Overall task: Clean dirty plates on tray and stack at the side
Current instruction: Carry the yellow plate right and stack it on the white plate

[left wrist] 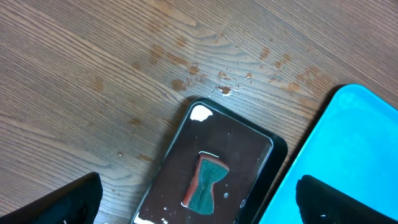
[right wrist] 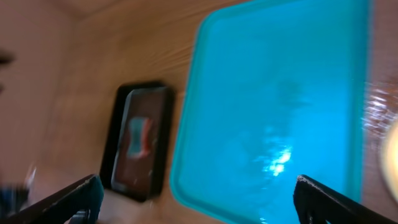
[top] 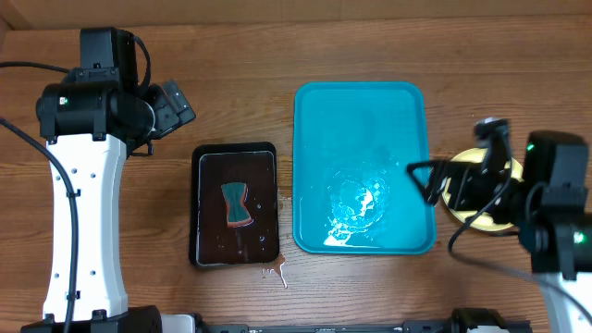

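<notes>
Overhead and wrist views. The right hand (top: 427, 182) hangs over the right rim of the turquoise tray (top: 361, 111), its fingers (right wrist: 68, 202) spread well apart. Just behind this hand, under its arm, the plates (top: 470, 159) sit on the desk (top: 240, 55) outside the tray, close beside its rim. Only a pale yellow edge shows, so this appears to be a stack, though its count cannot be told. The tray floor ahead of the hand carries a wet sheen. The left hand (left wrist: 199, 180) hovers with its fingers (left wrist: 62, 202) wide apart. Ahead of it lies the black tray (left wrist: 281, 152), with a sponge (left wrist: 205, 186) resting in dark liquid
</notes>
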Available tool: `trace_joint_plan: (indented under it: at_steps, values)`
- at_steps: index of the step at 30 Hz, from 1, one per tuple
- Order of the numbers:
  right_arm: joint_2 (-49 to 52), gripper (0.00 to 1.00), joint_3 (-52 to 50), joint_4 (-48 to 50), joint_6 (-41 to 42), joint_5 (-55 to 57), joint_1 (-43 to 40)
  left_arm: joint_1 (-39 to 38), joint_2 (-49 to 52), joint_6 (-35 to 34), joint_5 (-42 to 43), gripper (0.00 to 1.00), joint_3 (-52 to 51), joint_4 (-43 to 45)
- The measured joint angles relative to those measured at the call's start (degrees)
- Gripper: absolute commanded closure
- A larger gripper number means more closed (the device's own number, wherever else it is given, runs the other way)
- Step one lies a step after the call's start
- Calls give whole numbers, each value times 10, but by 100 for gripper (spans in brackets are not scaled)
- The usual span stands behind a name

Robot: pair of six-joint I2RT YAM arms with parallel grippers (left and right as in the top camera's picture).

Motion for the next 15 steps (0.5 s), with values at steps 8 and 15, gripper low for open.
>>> trace_joint_plan:
  at_steps: [8,15]
  values:
    - [-10,0,0,-15,-7,-6,61,0,0,0,0,0,0,0]
    - [-24,0,0,60,-42,29,60,0,0,0,0,0,0,0]
